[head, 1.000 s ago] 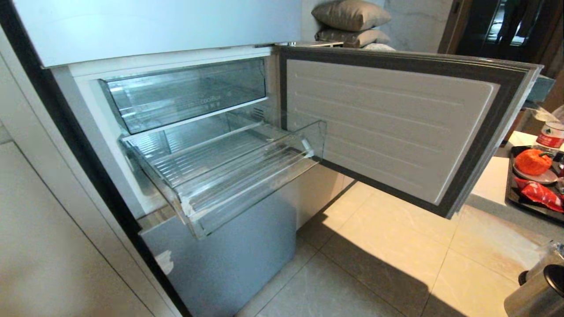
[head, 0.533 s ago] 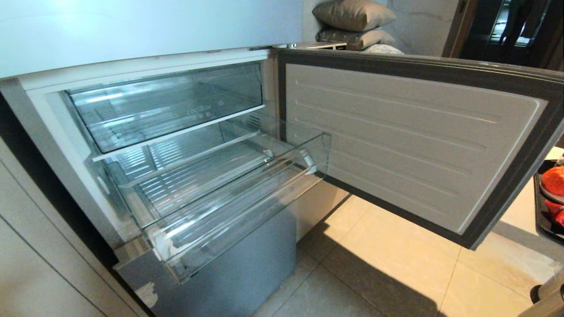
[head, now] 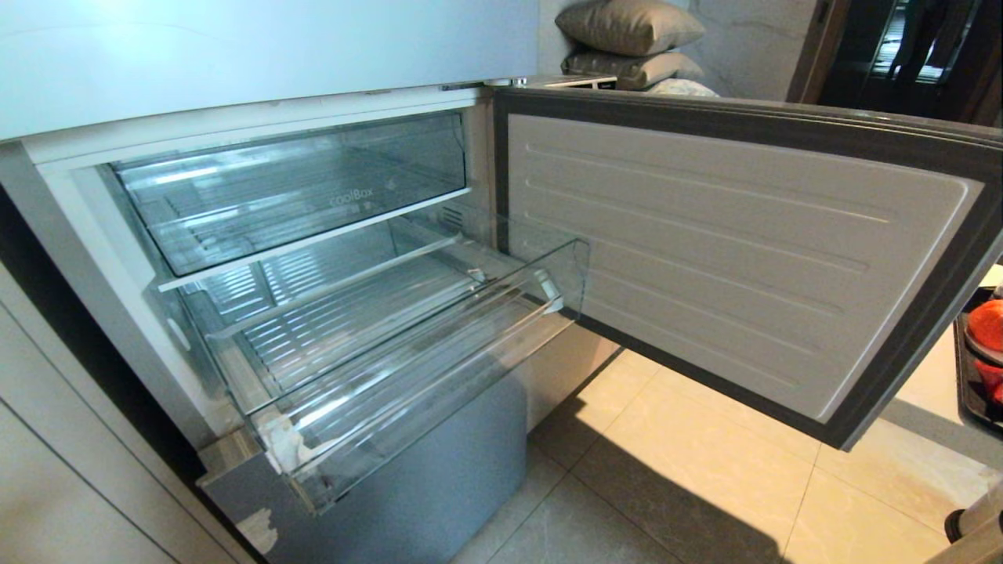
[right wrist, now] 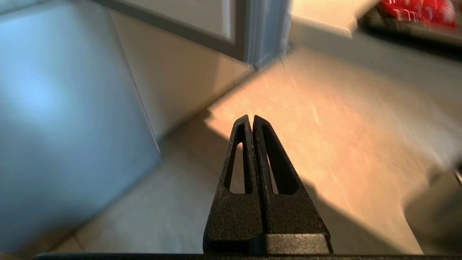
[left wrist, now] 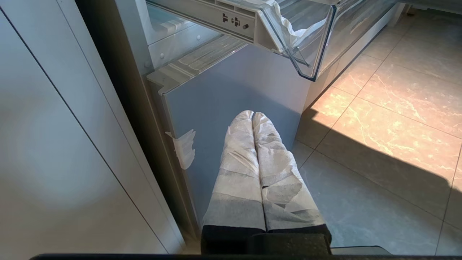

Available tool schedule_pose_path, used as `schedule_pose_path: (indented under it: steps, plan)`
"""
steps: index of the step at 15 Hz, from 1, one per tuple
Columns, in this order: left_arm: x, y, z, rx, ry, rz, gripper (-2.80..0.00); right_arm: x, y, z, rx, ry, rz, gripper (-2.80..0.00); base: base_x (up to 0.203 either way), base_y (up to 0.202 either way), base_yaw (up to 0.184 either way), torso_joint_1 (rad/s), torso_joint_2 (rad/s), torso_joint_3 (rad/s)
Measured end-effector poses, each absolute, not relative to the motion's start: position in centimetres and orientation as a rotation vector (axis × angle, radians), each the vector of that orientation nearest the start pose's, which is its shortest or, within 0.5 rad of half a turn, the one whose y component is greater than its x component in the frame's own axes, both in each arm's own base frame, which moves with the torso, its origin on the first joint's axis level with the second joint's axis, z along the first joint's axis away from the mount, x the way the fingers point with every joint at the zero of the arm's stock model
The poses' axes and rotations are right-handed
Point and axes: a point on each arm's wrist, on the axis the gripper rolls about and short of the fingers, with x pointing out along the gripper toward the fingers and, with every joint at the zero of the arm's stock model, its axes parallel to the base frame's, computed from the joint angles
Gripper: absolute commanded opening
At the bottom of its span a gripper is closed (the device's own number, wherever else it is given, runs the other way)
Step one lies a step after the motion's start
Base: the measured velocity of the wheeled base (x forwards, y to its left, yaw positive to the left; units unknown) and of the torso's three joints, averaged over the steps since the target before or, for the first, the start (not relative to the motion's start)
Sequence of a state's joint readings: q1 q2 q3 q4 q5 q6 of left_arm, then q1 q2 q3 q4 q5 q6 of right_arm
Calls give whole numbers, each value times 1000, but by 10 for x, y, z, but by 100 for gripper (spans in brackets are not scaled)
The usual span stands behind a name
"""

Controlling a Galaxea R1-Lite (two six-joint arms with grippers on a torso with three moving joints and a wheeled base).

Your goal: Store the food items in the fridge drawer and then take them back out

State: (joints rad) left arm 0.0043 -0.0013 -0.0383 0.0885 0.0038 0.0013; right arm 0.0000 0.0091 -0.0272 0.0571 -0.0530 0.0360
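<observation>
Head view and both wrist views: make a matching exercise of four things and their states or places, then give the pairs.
Things:
1. fridge drawer
2. fridge door
3. left tool
4. orange-red fruit

States or places:
A. swung wide open, its inner lining facing the camera
B. on a dark tray at the far right edge of the head view
C. pulled out and holding nothing
D. shut, wrapped in white, hanging low in front of the grey lower fridge panel

Pairs: 1-C, 2-A, 3-D, 4-B
</observation>
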Motion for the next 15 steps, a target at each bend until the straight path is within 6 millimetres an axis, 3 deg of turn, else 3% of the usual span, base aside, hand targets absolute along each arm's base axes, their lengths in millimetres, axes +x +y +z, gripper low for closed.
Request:
schedule_pose_path:
  steps: [3, 5, 6, 10, 13, 15]
  plan:
    - [-26, 0, 77, 2, 49, 8, -280, -26, -3, 116, 52, 68, -156, -280, 0, 0, 0, 0, 0, 0]
    - [-26, 0, 77, 2, 49, 8, -280, -16, -5, 149, 88, 104, -244, -280, 0, 0, 0, 0, 0, 0]
    - [-26, 0, 77, 2, 49, 8, -280, -7, -6, 163, 122, 128, -286, 0, 0, 0, 0, 0, 0, 0]
    - [-26, 0, 77, 2, 49, 8, -280, 46, -17, 202, 238, 194, -520, 0, 0, 0, 0, 0, 0, 0]
    - [-26, 0, 77, 2, 49, 8, -280, 78, -62, 219, 301, 172, -799, 0, 0, 0, 0, 0, 0, 0]
    - [-26, 0, 77, 2, 49, 8, -280, 91, -102, 226, 329, 155, -874, 0, 0, 0, 0, 0, 0, 0]
